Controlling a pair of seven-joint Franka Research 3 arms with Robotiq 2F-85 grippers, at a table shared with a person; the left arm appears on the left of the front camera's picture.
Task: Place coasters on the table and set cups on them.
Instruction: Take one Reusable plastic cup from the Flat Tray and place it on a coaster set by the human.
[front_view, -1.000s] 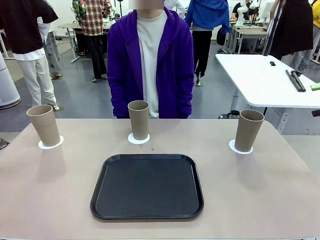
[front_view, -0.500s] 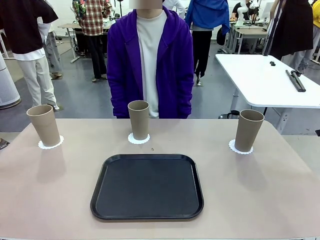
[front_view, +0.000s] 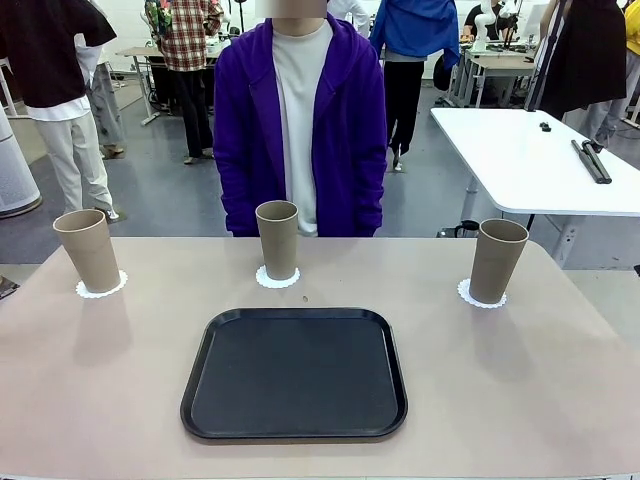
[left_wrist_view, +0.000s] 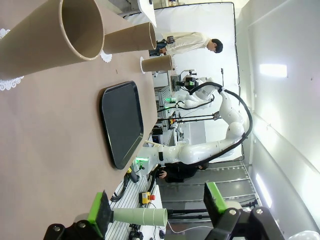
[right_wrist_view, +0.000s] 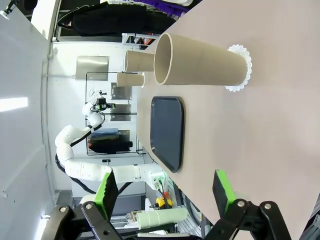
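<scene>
Three tan cups stand upright on the beige table, each on a white lacy coaster. The left cup has its coaster under it, and so do the middle cup on its coaster and the right cup on its coaster. My left gripper hangs open off the table's end, well back from the nearest cup. My right gripper is open too, some way from the cup on its coaster.
A black tray lies bare at the table's front middle. A person in a purple hoodie stands at the far edge behind the middle cup. A white table stands at the back right. A stack of pale cups sits below the table.
A dark part at the right edge of the front view has dropped out of the picture. Cups, coasters and tray have not moved.
</scene>
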